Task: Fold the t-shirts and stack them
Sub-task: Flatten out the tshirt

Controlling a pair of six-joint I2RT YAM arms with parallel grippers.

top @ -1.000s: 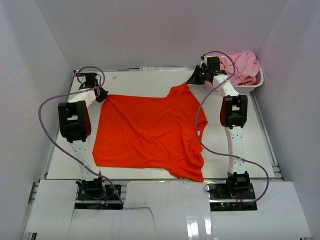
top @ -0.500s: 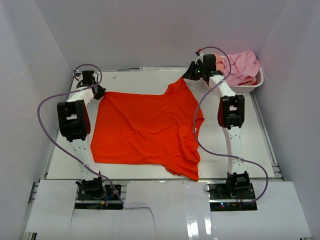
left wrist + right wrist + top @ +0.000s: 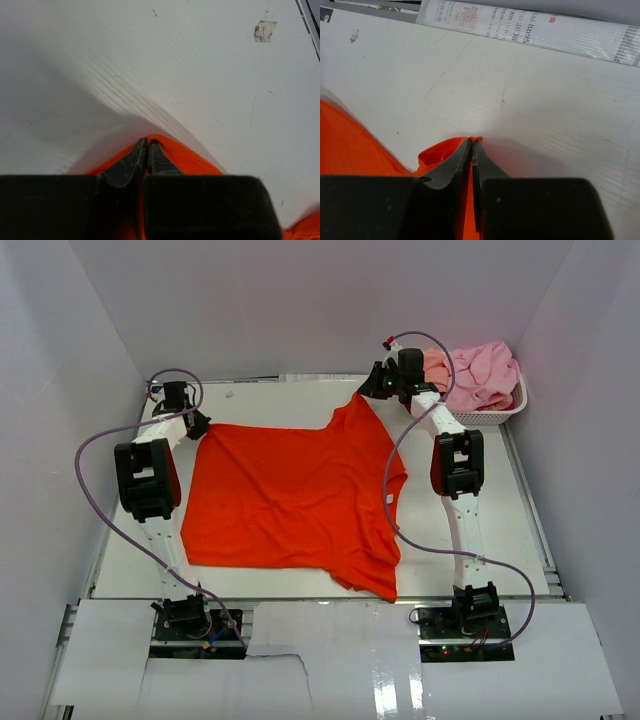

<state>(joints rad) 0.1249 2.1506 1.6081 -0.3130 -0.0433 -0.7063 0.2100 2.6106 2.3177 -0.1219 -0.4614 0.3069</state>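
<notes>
Pinching one far corner each of the orange-red t-shirt (image 3: 290,495), your left gripper (image 3: 147,146) and right gripper (image 3: 471,146) hold limp, light, probably slippery cloth.

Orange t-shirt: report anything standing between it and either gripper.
Nothing visible does. The left gripper is shut on the far left corner of the orange t-shirt, and the right gripper on its far right corner. Both wrist views show cloth pinched directly in the jaws.

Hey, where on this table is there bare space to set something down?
Bare table runs along the back wall, beyond the orange-red t-shirt, between the left gripper and right gripper. Another strip lies right of the shirt, under the right arm, nearer than the basket. The middle is covered.
</notes>
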